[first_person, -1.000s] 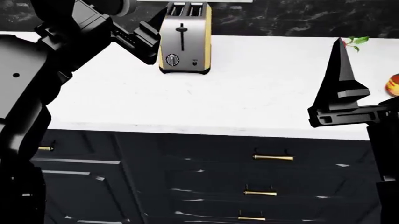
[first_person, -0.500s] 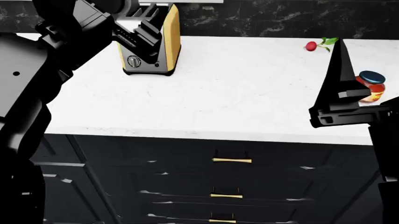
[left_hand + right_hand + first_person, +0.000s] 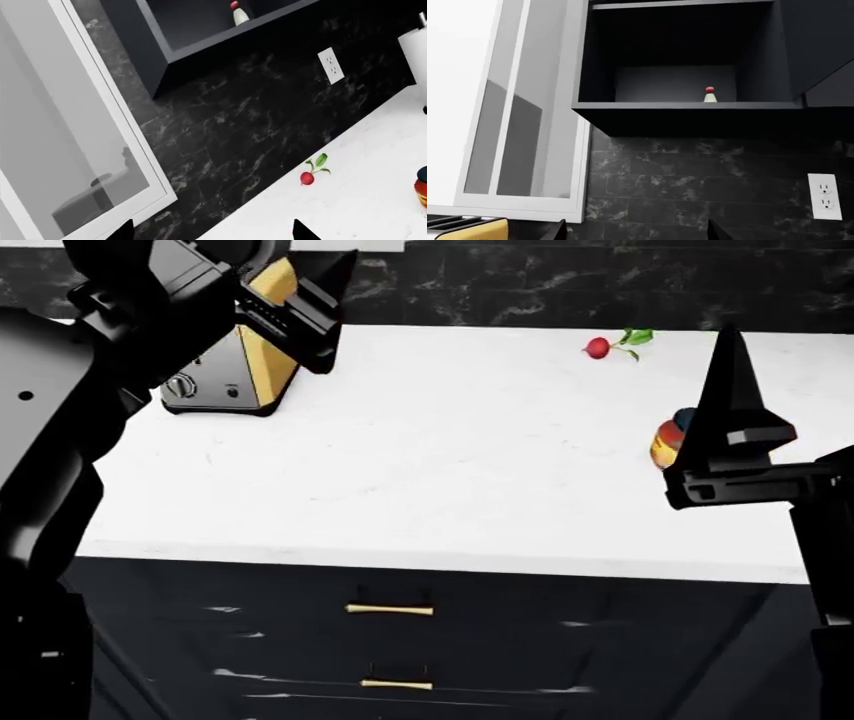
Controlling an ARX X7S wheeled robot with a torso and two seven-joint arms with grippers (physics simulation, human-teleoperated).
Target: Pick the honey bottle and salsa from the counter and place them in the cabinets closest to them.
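Observation:
The salsa (image 3: 670, 439) is a short jar with a dark lid and a red and orange-yellow body, standing on the white counter (image 3: 454, 450) at the right. In the head view my right gripper (image 3: 731, 390) half covers it. The left wrist view catches the salsa (image 3: 421, 186) at the frame's edge. Raised above the counter, my right gripper (image 3: 637, 232) is open and holds nothing. My left gripper (image 3: 318, 302) hangs beside the toaster. The left gripper (image 3: 212, 234) is also open and empty. The honey bottle is in the open wall cabinet.
A yellow and silver toaster (image 3: 230, 370) stands at the counter's back left. A red radish (image 3: 599, 346) lies near the black backsplash. An open dark wall cabinet (image 3: 684, 60) holds the red-capped honey bottle (image 3: 710, 95). A white glass door (image 3: 514, 110) hangs beside it. Drawers with brass handles (image 3: 390, 609) sit below.
The head view has swung right along the counter: toaster and radish slid left in the picture, and the salsa now sits behind my right gripper. Both arms keep their pose.

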